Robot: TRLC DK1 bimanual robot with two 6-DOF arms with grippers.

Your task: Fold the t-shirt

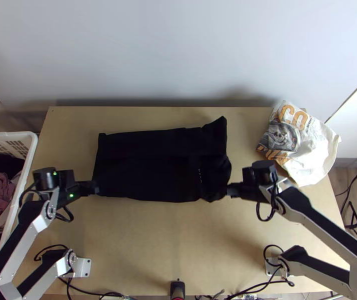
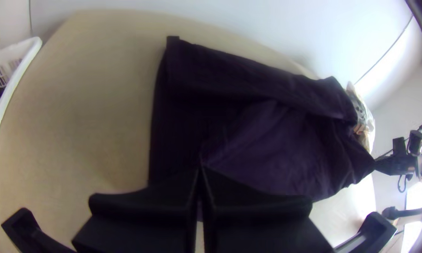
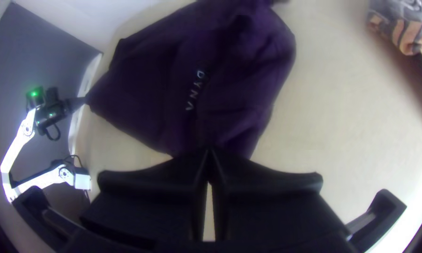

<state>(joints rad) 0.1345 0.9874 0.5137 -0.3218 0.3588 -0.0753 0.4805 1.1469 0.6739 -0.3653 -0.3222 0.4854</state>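
In the top view the black t-shirt (image 1: pixel 153 165) lies as a wide folded band across the table's middle, a flap along its far side and a raised corner at far right. The left gripper (image 1: pixel 95 188) is at its near left corner, the right gripper (image 1: pixel 228 191) at its near right corner. In the left wrist view the left gripper (image 2: pixel 200 171) is shut on the edge of the shirt (image 2: pixel 267 145). The right wrist view has the right gripper (image 3: pixel 210 152) shut on the cloth (image 3: pixel 229 93), small lettering showing beyond the fingertips.
A crumpled white printed cloth (image 1: pixel 311 145) lies at the table's far right corner. At the left edge stands a white basket (image 1: pixel 21 200) holding dark and pinkish clothes. Bare wood (image 1: pixel 178 240) stretches between shirt and near edge, where cables run.
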